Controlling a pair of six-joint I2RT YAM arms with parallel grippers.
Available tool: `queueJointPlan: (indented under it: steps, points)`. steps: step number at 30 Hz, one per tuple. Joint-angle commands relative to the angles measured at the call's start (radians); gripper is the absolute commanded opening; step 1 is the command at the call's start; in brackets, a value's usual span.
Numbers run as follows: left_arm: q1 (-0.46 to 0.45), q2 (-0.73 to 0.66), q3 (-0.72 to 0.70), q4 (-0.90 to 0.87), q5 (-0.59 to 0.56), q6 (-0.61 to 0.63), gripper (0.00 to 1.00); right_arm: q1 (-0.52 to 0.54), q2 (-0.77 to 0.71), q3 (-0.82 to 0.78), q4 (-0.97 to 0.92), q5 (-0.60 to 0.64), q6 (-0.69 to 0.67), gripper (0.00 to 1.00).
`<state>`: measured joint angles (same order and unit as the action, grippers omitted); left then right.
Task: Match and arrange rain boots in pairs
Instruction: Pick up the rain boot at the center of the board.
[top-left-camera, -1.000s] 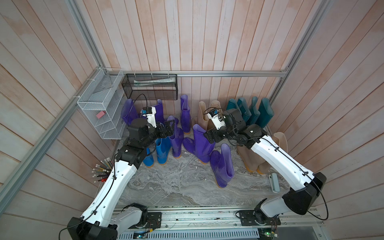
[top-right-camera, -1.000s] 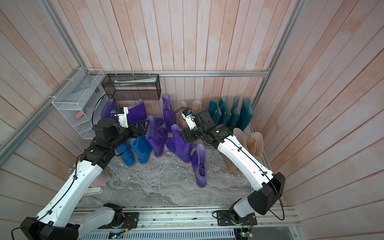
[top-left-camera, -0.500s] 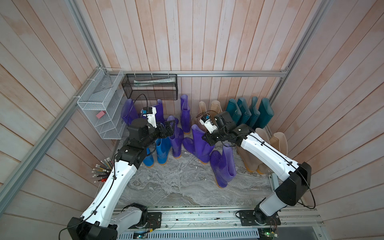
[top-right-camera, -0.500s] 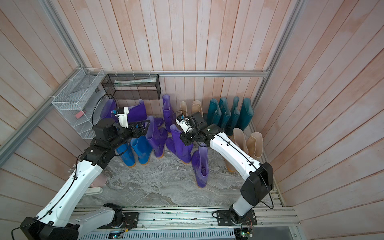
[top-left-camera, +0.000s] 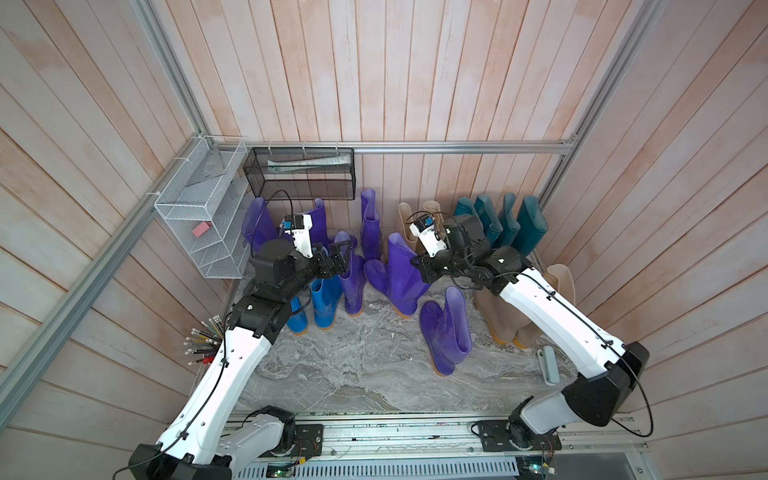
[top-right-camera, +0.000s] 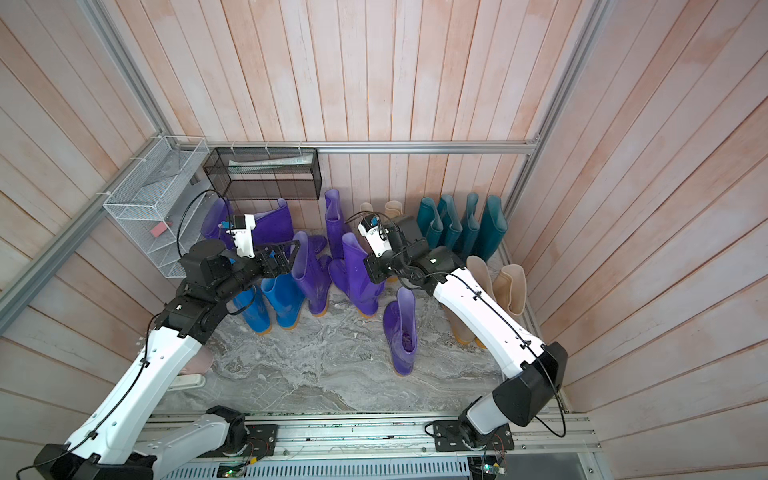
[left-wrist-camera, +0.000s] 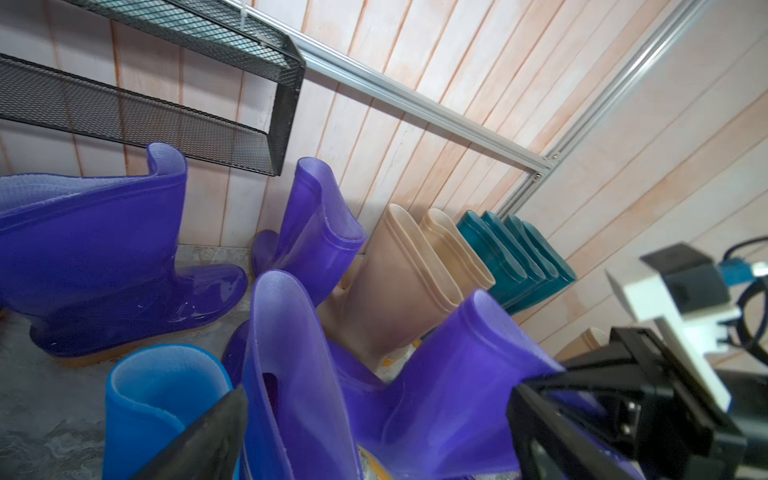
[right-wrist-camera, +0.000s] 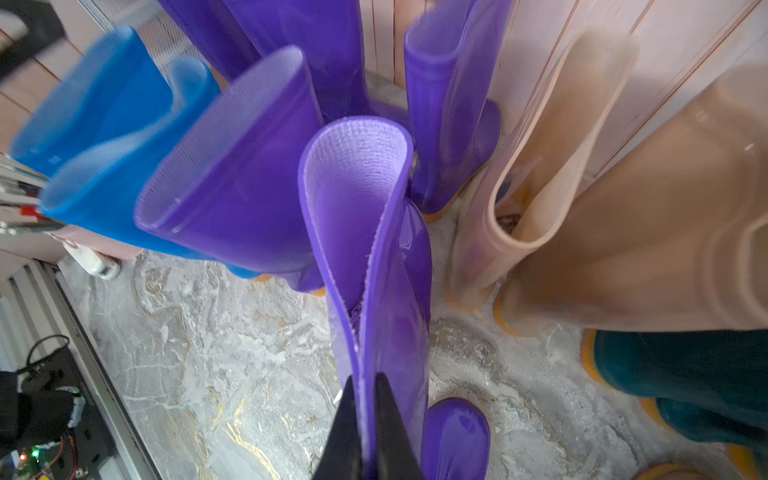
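The right gripper (right-wrist-camera: 365, 409) is clamping tight on the held purple boot (right-wrist-camera: 374, 257). Its two black fingers (right-wrist-camera: 345, 419) are pinching the shaft wall just below the rim, so the opening is folding flat at that spot. The boot's sole is hanging just off the floor (top-left-camera: 353, 374) a little out from the back edge. Its long axis is leaning off upright, with the top tipping toward the right arm.

The left gripper (top-left-camera: 340, 257) is hanging fully spread and is carrying nothing. Its jaws are standing either side of the shaft of the neighbouring purple boot (top-left-camera: 353, 286). Whether a finger is brushing that shaft is hard to tell from these angles.

The lone purple boot (top-left-camera: 446, 328) is standing apart near the middle of the floor, on the front-edge side of the right gripper and well within the right arm's side. That is the relation the coming move is probably turning on: the likeliest mate is lying frontward of the pinched boot, nearer the right arm than the left. The leaning shaft will likely need righting as it travels.

The blue pair (top-left-camera: 318, 299) is sitting together by the left edge under the left arm. The other purple boots (top-left-camera: 316, 218) are crowding the back edge toward the back left corner. The beige boots (top-left-camera: 415, 216) are splitting two at the back edge and two along the right edge. The teal boots (top-left-camera: 503, 224) are lining the back right corner.
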<state>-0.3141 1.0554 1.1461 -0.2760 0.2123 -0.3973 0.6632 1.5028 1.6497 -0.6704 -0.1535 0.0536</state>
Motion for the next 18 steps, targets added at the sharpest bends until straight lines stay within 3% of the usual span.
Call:
queueJointPlan:
  steps: [1,6,11,18]
  points:
    - [-0.051,-0.066,-0.028,-0.004,-0.006,-0.001,1.00,0.004,-0.073,0.130,0.147,0.008,0.006,0.00]
    - [-0.194,-0.106,-0.043,-0.049,-0.050,0.025,0.95,0.005,-0.088,0.265,0.125,0.064,-0.010,0.00]
    - [-0.415,-0.116,-0.044,-0.057,-0.139,0.058,0.92,0.001,-0.064,0.426,0.088,0.203,-0.035,0.00]
    - [-0.722,0.038,-0.021,0.015,-0.203,0.055,0.95,-0.004,-0.029,0.576,0.069,0.379,-0.053,0.00]
